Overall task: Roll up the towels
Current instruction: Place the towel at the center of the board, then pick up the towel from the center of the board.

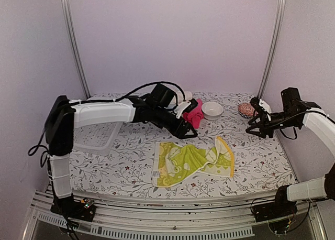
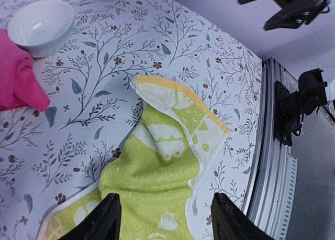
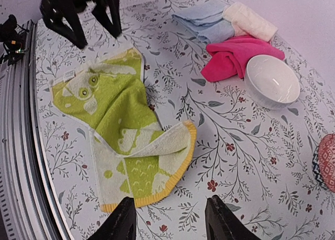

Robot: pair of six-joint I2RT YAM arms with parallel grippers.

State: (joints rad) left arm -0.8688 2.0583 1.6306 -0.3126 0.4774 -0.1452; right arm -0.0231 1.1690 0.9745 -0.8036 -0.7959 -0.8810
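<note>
From above, you see the yellow-green towel [image 1: 191, 164] lying on the table [image 1: 261, 161] in front of the arms. It is rumpled, with its right corner flipped back on itself. The left fingers [image 1: 189, 133] hang above its far edge, and the right fingers [image 1: 252, 127] hover well off to the right. The pink towel [image 1: 194, 116] sits bunched beside a white bowl [image 1: 212, 110] at the back. In the left wrist view your fingers stand apart, holding nothing, above the towel's green body. In the right wrist view those fingers are likewise spread and empty, near the yellow-hemmed flap; the light blue towel [image 3: 207, 17] and cream towel [image 3: 251, 20] lie folded beyond the pink one. The cloth looks light, limp and apt to bunch, so pinch a hemmed corner or edge, lay the flap flat, then roll.
</note>
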